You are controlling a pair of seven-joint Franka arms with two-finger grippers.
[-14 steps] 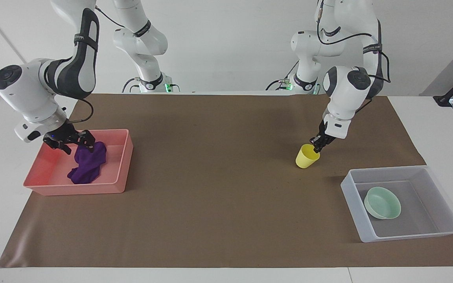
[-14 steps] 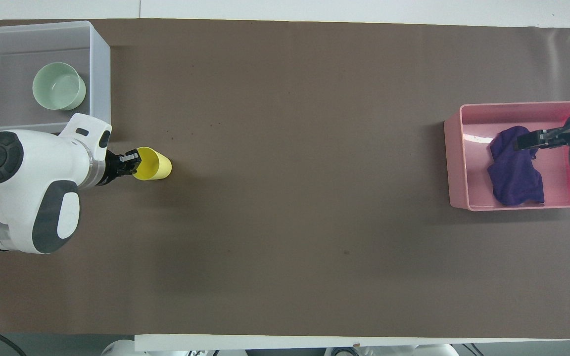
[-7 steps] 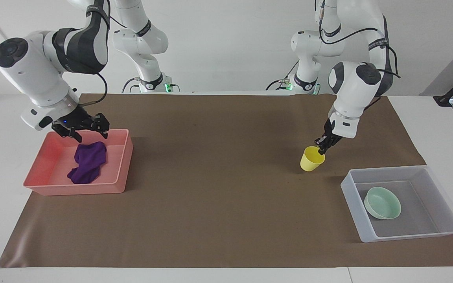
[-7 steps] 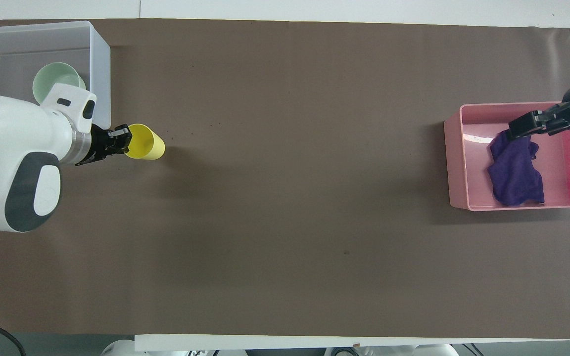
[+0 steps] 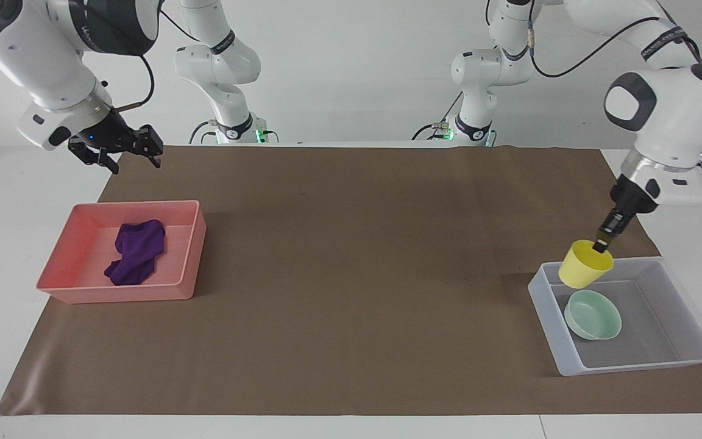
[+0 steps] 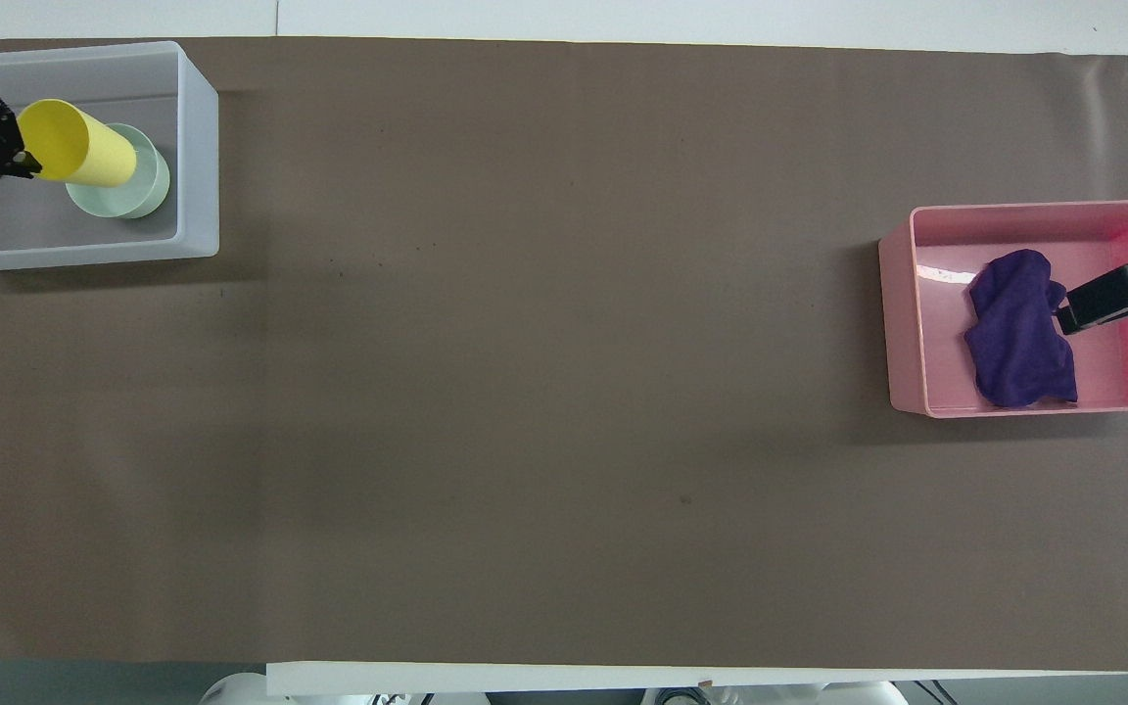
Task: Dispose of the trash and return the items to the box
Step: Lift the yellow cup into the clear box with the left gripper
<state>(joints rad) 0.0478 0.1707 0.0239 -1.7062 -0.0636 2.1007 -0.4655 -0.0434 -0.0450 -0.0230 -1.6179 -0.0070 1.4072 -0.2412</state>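
My left gripper [image 5: 602,244] is shut on the rim of the yellow cup [image 5: 584,264] and holds it tilted in the air over the translucent box [image 5: 631,366], above the box's end nearer the robots. In the overhead view the left gripper [image 6: 6,147] and cup [image 6: 79,147] partly cover the mint-green bowl [image 6: 148,191], which lies on the box [image 6: 197,147] floor. The bowl [image 5: 595,316] sits apart below the cup. The purple rag [image 5: 138,251] lies in the pink tray [image 5: 119,292]. My right gripper [image 5: 133,160] is open and empty, raised high over the tray's edge nearer the robots.
A brown paper mat [image 5: 351,274] covers the table between the tray and the box. The pink tray [image 6: 902,323] with the rag [image 6: 1014,343] stands at the right arm's end; the right gripper [image 6: 1078,308] shows over it.
My left gripper has lifted the yellow cup off the mat and carried it over the box. My right gripper has let go of the rag and risen away from the tray.
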